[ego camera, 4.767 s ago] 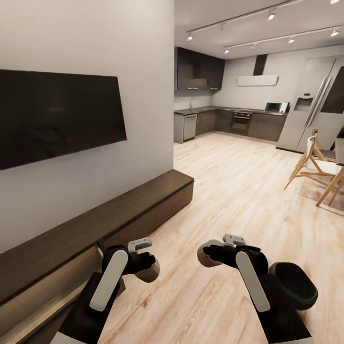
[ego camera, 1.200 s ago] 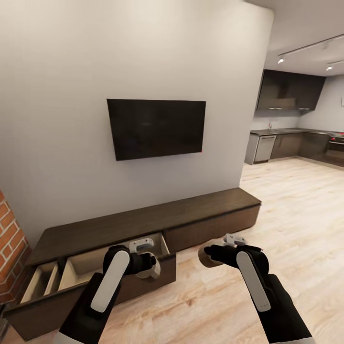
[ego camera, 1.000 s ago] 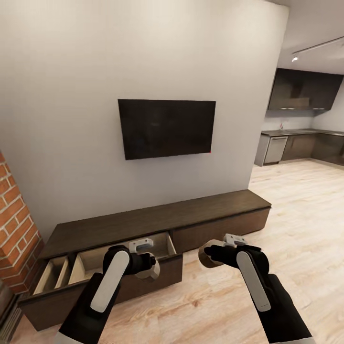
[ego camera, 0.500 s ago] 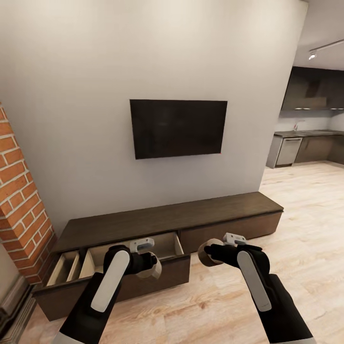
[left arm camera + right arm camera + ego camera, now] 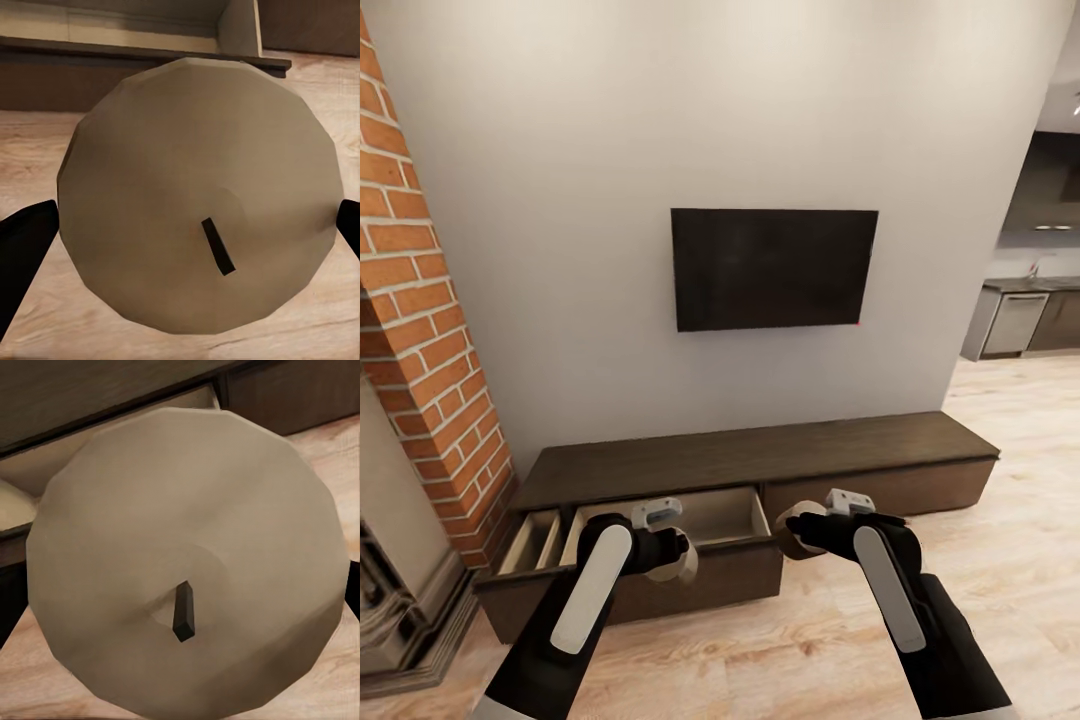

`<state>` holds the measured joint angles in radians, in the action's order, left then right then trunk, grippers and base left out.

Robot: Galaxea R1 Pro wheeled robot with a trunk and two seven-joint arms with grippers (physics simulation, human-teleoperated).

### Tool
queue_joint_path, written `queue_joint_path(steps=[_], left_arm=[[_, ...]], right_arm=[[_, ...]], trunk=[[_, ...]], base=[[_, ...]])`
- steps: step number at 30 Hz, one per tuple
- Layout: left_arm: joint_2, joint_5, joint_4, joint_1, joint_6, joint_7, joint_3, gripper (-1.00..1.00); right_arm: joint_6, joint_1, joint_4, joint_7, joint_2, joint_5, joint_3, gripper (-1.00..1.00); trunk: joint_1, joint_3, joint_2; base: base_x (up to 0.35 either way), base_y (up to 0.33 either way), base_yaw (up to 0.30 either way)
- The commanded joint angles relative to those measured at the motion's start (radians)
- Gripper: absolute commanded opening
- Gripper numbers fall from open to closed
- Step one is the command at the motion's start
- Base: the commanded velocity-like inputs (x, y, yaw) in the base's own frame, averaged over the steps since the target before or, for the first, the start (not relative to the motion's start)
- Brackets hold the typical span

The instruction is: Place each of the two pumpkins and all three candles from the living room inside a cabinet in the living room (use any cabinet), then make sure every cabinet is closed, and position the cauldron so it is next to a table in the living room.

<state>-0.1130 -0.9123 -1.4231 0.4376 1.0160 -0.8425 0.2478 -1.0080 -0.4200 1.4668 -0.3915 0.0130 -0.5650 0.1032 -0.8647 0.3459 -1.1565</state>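
You faced the cabinet (image 5: 760, 465), the long low dark-brown console under the wall-mounted television (image 5: 774, 267), and everything else sat relative to it. Two of its drawers were pulled out at the end nearest the brick column (image 5: 430, 330): a narrow one (image 5: 532, 542) beside the bricks and a wider one (image 5: 715, 515) next to it, both showing pale wood interiors. As far as you could see into them, no contents stood out, though your arms covered part of the wider drawer. The drawer fronts toward the kitchen end were flush with the cabinet.

Your left gripper (image 5: 678, 552) hung just in front of the wider open drawer, with its fingers clamped on a candle (image 5: 682, 566). In the left wrist view that candle (image 5: 201, 195) showed end-on, its dark wick (image 5: 217, 246) toward the camera, a black finger (image 5: 22, 247) pressed at either side, and the open drawer's edge beyond it.

Your right gripper (image 5: 792, 528) was level with the left one, in front of the closed front just past the open drawer, over the wooden floor (image 5: 1010, 560). Its fingers gripped a second candle (image 5: 794, 530). The right wrist view gave the same end-on look at that candle (image 5: 187, 562) and its wick (image 5: 183, 621), with the open drawer behind it; the fingers there were probably the dark slivers at the frame's edges, though that was hard to tell.
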Motion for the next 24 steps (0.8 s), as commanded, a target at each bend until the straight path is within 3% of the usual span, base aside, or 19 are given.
queue_joint_path(steps=[1,14,24], left_arm=[[0.0,-0.01,0.0,0.001,0.001,-0.01,0.001,-1.0],[0.001,-0.01,0.0,0.001,-0.001,-0.012,0.001,-1.0],[0.001,-0.01,0.0,0.001,0.0,-0.012,0.001,-1.0]], right_arm=[[-0.002,-0.001,0.001,-0.01,0.0,-0.01,0.001,-1.0],[-0.003,-0.001,0.001,-0.01,0.001,-0.012,0.001,-1.0],[-0.009,-0.002,0.001,-0.01,0.001,-0.012,0.002,-1.0]], trunk=[[0.0,0.001,-0.001],[0.0,0.001,-0.001],[0.038,-0.025,0.069]], base=[[0.0,0.0,0.285],[0.0,0.0,0.285],[0.0,0.0,0.266]])
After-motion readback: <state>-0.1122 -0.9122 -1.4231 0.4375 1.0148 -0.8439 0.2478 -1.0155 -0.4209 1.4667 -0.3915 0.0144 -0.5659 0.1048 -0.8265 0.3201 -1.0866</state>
